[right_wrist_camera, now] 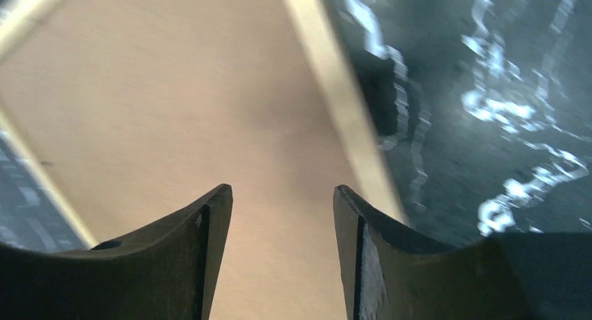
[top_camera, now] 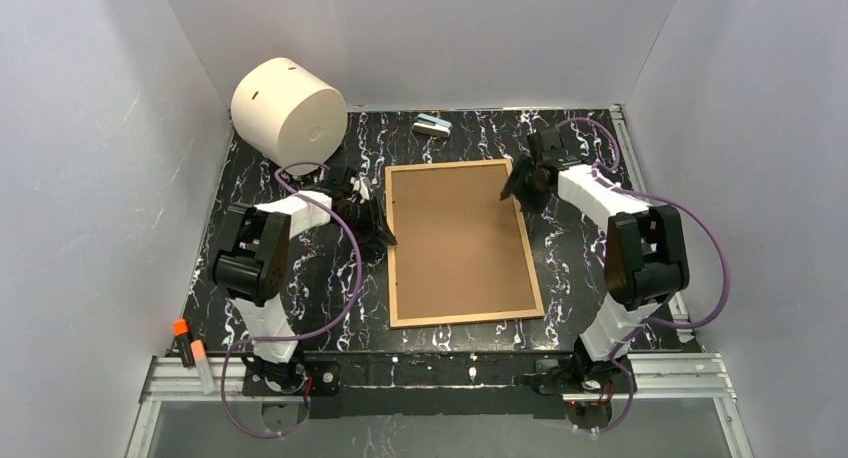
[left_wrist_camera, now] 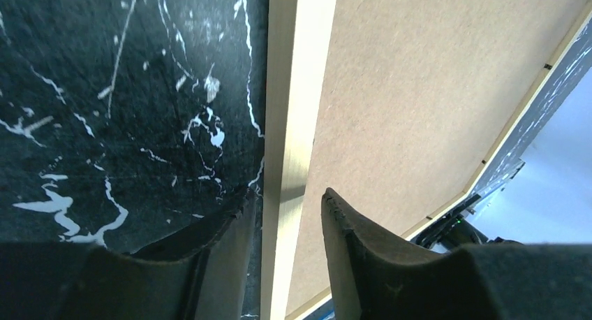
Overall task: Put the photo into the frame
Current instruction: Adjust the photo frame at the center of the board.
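Frame [top_camera: 460, 243] lies brown back up, its glazed front hidden.

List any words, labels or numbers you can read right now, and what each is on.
None readable in any view.
Back of the frame: blank brown board.
On the white cylinder: no print, only small slots.
On the orange-capped markers and the small blue-white item: too small to tell.

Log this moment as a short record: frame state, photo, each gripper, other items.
frame: brown back up, flat on table
photo: not visible in any view
left gripper: open, fingers straddling the frame's left wooden edge
right gripper: open, over the backing near the far right edge
other: white cylinder far left; small teal object at far edge
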`<act>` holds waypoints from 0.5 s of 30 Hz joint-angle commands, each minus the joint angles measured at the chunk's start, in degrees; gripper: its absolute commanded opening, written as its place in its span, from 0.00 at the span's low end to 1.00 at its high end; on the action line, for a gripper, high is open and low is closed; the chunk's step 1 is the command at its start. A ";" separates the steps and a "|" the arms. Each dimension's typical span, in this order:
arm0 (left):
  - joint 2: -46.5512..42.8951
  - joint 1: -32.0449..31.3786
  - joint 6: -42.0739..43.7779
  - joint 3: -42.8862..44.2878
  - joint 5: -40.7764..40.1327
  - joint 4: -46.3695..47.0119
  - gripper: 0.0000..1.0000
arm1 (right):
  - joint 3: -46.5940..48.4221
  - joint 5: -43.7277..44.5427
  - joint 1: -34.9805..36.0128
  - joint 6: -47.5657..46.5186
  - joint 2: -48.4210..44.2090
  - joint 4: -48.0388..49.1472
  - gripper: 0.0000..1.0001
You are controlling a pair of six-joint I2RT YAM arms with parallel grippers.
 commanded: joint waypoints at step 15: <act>12.28 0.58 6.08 7.57 -2.25 0.03 0.51 | -16.91 -16.67 -3.32 -7.29 -6.01 -6.15 0.75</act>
